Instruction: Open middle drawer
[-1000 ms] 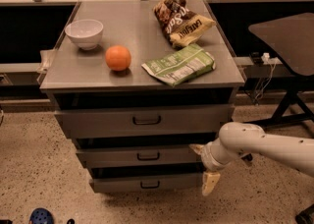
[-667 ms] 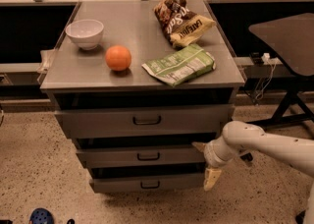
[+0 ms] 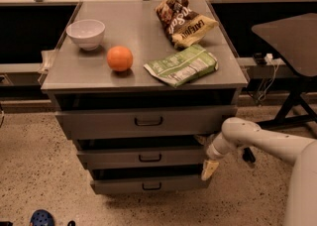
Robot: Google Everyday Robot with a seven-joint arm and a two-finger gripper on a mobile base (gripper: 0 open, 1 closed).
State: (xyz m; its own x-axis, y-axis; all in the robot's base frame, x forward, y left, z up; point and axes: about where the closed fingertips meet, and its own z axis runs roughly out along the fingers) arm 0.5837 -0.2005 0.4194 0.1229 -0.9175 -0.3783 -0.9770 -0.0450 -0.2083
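Observation:
The middle drawer [image 3: 114, 158] is the second of three grey drawers in the metal cabinet. It has a low front with a small black bar handle [image 3: 149, 157], and a dark gap shows above the front. My gripper [image 3: 204, 154] is at the right end of this drawer's front, well to the right of the handle. It looks open and empty: one yellowish fingertip [image 3: 209, 169] hangs below the drawer's corner, and the other is up by the drawer's upper right corner. My white arm [image 3: 267, 141] comes in from the right.
The taller top drawer [image 3: 99, 121] and the small bottom drawer [image 3: 119, 186] sit above and below. On the cabinet top [image 3: 133, 27] are a white bowl [image 3: 85, 33], an orange [image 3: 120, 58], a green packet [image 3: 181, 65] and a brown chip bag [image 3: 184, 21]. A dark table [image 3: 292, 41] stands at the right.
My gripper has gone down a little and shifted slightly left toward the right end of the middle drawer. The drawers and the things on top have not moved.

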